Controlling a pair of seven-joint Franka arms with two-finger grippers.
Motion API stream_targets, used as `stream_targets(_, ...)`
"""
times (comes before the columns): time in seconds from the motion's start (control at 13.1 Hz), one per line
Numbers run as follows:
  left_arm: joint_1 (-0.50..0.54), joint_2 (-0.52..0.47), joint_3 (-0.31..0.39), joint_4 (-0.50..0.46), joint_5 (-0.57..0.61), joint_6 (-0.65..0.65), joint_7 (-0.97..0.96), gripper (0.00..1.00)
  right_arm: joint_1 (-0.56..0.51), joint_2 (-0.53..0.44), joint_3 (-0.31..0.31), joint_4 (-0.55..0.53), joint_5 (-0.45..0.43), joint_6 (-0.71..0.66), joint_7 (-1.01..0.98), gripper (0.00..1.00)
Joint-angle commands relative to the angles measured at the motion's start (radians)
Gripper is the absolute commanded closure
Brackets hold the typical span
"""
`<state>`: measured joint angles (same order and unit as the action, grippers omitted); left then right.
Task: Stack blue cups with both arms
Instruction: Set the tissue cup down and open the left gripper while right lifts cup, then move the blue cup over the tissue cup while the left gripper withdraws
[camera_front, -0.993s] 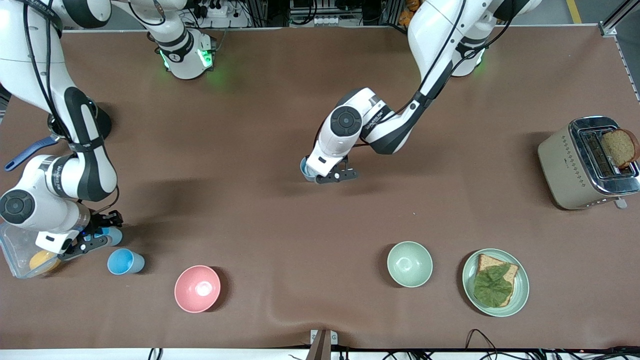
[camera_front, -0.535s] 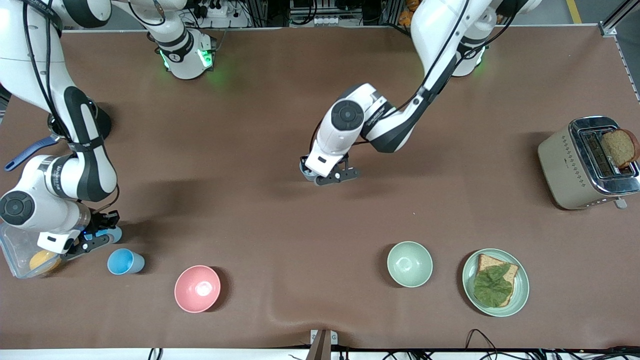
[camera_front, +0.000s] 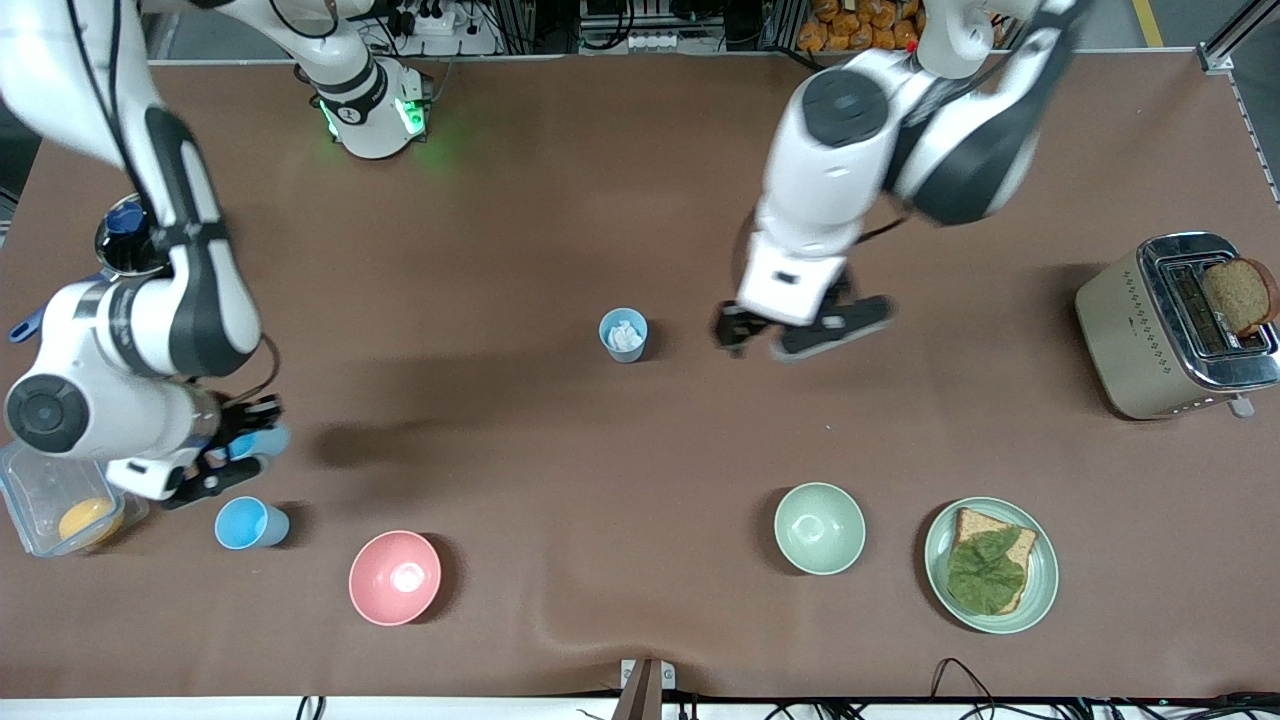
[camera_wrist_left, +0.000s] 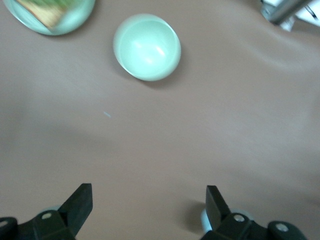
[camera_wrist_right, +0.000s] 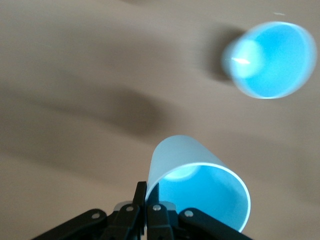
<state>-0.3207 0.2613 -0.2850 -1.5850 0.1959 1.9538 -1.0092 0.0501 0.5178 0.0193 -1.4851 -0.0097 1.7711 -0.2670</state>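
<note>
Three blue cups we see, right gripper (camera_front: 232, 452) pinching one cup's rim (camera_wrist_right: 200, 192) near the right arm's table edge, another (camera_front: 250, 523) just below, grey-blue cup (camera_front: 623, 334) mid-table, left gripper (camera_front: 800, 330) spread wide beside it.

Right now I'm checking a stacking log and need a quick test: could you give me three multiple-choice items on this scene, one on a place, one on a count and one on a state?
1. Where is the grey-blue cup?
A. In a bowl
B. In the left gripper
C. Upright on the table

2. How many bowls are on the table?
A. One
B. Two
C. Four

3. What is the state of the right gripper?
A. Shut on a blue cup
B. Open over the toaster
C. Open and holding nothing

Answers:
1. C: it stands alone mid-table, apart from the open left gripper.
2. B: only the pink bowl and the pale green bowl are there.
3. A: the right wrist view shows its fingers pinching the cup's rim.
</note>
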Motion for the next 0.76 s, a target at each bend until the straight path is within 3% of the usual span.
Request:
stream_targets(0.0,0.113,-0.074,-0.025,-0.033,0.020,-0.041,0.095,0.00,0.103,-0.035,0.002,0.028,0.085,-0.059,0.193,1.00)
stream_targets(0.08,0.155,-0.079,-0.042,-0.015,0.019,-0.050,0.136,0.00,0.150,-0.051,0.002,0.028,0.089,-0.059,0.248,1.00)
stream_targets(0.23,0.198,-0.088,-0.008,0.017,-0.016,-0.085,0.310,0.00,0.250,-0.071,0.002,0.029,0.123,-0.058,0.339,1.00)
stream_targets(0.38,0.181,-0.100,0.119,0.051,-0.047,-0.133,0.468,0.00,0.395,-0.078,0.005,0.026,0.145,-0.053,0.444,1.00)
stream_targets(0.53,0.181,-0.114,0.202,0.069,-0.110,-0.177,0.593,0.00,0.511,-0.064,0.004,0.025,0.134,-0.015,0.704,1.00)
stream_targets(0.69,0.187,-0.126,0.233,0.076,-0.118,-0.217,0.653,0.00,0.545,-0.038,0.004,0.017,0.138,0.050,0.852,1.00)
